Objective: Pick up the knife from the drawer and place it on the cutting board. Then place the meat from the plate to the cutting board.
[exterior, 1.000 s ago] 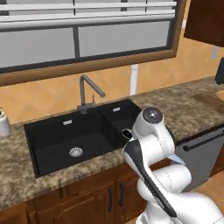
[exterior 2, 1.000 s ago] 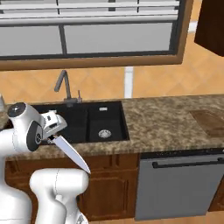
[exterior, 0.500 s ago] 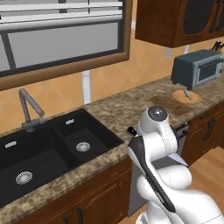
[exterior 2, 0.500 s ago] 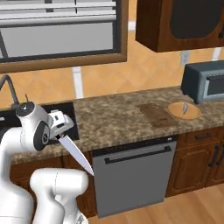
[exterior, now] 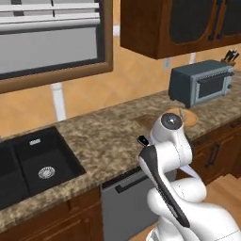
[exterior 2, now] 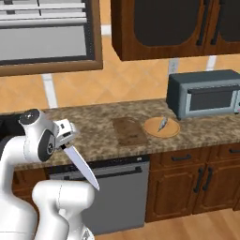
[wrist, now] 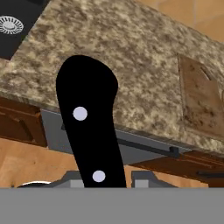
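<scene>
Base driven right; toaster oven (exterior 2: 205,94) behind plate (exterior 2: 161,127) (knife (exterior 2: 80,165) gripped).

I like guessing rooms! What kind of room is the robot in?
A kitchen, drawn by a computer. There's a sink, a toaster oven on the stone counter, and a dishwasher underneath.

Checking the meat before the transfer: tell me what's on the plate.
One small pale piece, the meat, lies on the round tan plate, near its middle. Whatever is under the meat is hidden.
</scene>
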You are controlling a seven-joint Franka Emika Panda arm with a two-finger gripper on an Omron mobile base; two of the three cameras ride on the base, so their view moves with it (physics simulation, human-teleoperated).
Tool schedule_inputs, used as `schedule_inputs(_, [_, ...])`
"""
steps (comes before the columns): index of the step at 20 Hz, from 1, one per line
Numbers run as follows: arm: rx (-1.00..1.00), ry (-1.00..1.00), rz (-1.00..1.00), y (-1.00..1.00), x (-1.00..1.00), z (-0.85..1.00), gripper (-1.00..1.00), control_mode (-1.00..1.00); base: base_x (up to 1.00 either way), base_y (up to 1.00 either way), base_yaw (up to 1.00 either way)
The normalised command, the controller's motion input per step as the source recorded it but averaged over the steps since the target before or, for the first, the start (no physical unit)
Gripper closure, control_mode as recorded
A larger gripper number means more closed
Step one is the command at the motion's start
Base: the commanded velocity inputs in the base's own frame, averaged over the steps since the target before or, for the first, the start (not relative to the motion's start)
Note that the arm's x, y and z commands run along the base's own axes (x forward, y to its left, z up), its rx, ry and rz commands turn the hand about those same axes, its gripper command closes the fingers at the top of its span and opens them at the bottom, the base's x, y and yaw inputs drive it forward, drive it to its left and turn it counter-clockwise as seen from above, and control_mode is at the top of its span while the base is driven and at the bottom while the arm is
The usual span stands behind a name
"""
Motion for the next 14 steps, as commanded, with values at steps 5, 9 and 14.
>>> schedule_inputs(5, [0.00, 0.00, 0.00, 0.00, 0.00, 0.00, 1.00, 1.00, 0.36, -1.00, 0.23])
schedule_inputs(9, [0.00, 0.00, 0.00, 0.00, 0.00, 0.00, 1.00, 1.00, 0.36, -1.00, 0.30])
schedule_inputs(14, [0.00, 0.00, 0.00, 0.00, 0.00, 0.00, 1.00, 1.00, 0.20, -0.67, 0.35])
